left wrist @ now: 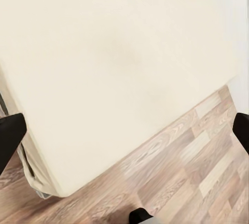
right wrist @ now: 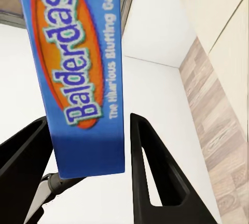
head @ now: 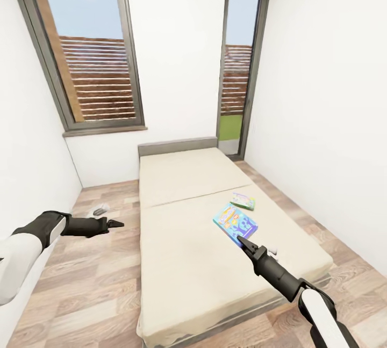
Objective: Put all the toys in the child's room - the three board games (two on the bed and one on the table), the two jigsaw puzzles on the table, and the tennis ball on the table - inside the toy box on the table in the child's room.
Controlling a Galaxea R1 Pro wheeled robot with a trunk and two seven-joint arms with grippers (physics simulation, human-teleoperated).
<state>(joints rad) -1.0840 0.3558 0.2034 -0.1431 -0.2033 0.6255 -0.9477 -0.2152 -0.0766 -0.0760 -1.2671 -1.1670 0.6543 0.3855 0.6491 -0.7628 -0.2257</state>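
The left arm reaches forward at the head view's left, its gripper [head: 115, 224] dark and pointed, held level; its fingers sit wide apart in the left wrist view. The right arm angles up and inward, its gripper [head: 243, 242] with both fingers [right wrist: 150, 172] set apart.

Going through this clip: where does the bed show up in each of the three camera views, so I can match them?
Head view: the bed fills the middle, running from the window wall toward the camera.
Left wrist view: a mattress corner takes most of the picture, edged by floor.
Right wrist view: a beige sliver beyond the Balderdash box.
Shared landmark: the wood-plank floor bordering the mattress.
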